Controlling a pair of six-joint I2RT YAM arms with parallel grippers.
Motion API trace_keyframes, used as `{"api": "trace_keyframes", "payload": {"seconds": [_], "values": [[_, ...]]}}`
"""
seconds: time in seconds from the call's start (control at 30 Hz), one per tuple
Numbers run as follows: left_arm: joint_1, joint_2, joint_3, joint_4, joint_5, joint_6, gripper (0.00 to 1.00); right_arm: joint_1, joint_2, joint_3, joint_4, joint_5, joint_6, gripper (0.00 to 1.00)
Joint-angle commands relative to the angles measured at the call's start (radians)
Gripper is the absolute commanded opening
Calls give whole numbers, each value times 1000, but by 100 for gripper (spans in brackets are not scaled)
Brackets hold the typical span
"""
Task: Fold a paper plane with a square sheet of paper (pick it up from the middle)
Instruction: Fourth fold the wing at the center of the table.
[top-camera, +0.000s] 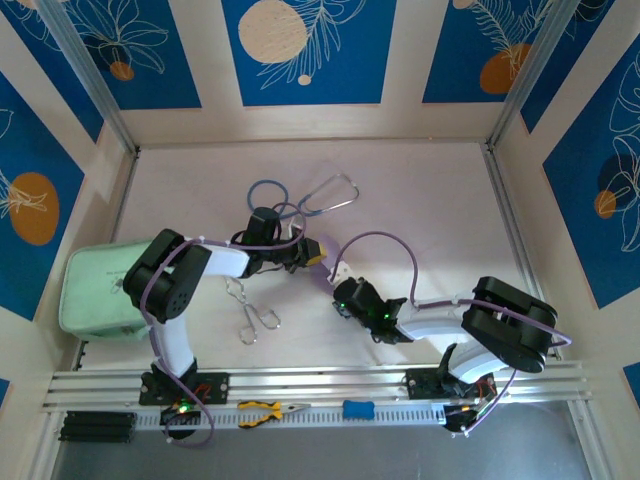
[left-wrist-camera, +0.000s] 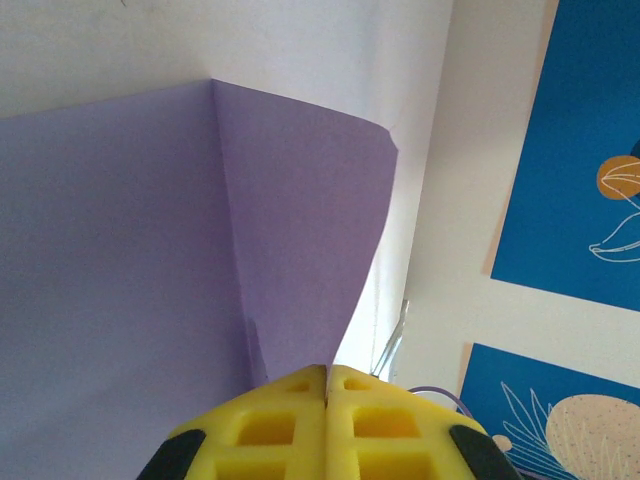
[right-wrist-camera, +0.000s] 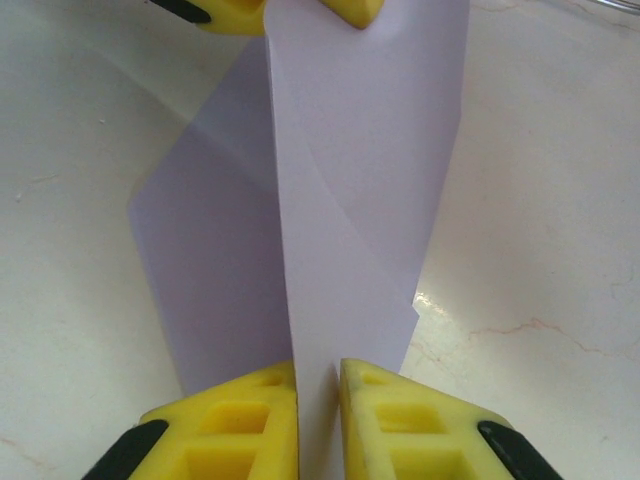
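Note:
The square sheet of paper (left-wrist-camera: 150, 250) is pale lilac, folded with a sharp crease, and hangs above the table between both grippers. My left gripper (left-wrist-camera: 326, 372) is shut on its edge, the yellow pads pressed together. In the right wrist view a folded strip of the paper (right-wrist-camera: 370, 180) runs from the left gripper's yellow fingers (right-wrist-camera: 215, 12) at the top down into my right gripper (right-wrist-camera: 318, 365). Its jaws stand narrowly apart around the strip, with the paper against the left pad and a slim gap at the right pad. From above, the left gripper (top-camera: 316, 256) and right gripper (top-camera: 342, 290) meet mid-table.
A stethoscope (top-camera: 320, 195) lies behind the grippers and metal forceps (top-camera: 250, 310) lie in front of the left arm. A mint-green pouch (top-camera: 95, 290) sits at the left wall. Pliers (top-camera: 270, 408) and a blue tool (top-camera: 358, 408) rest on the front rail.

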Motion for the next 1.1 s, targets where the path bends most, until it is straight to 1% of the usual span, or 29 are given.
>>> {"api": "trace_keyframes", "payload": {"seconds": [0.0, 0.2, 0.3, 0.37, 0.5, 0.57, 0.73, 0.87, 1.07], "values": [[8, 9, 5, 13, 8, 4, 6, -8, -2, 7, 24, -16, 24, 17], [8, 8, 8, 0, 2, 9, 5, -11, -9, 13, 23, -39, 29, 18], [8, 5, 6, -2, 0, 10, 7, -17, -8, 12, 23, -40, 36, 16], [8, 0, 7, -7, -1, 11, 12, -20, -8, 9, 21, -46, 42, 13], [8, -32, 0, -29, -25, 29, 25, -26, -8, 5, 11, -83, 64, 11], [8, -62, -1, -76, -55, 55, 32, -31, -6, 4, 7, -109, 80, 11], [8, -134, 0, -199, -124, 120, 43, -49, 13, 1, 22, -174, 135, 10], [8, -176, -1, -273, -164, 156, 47, -61, 26, 2, 28, -206, 172, 10], [8, -196, -3, -312, -193, 163, 48, -73, 36, -19, 67, -243, 227, 11]]}}
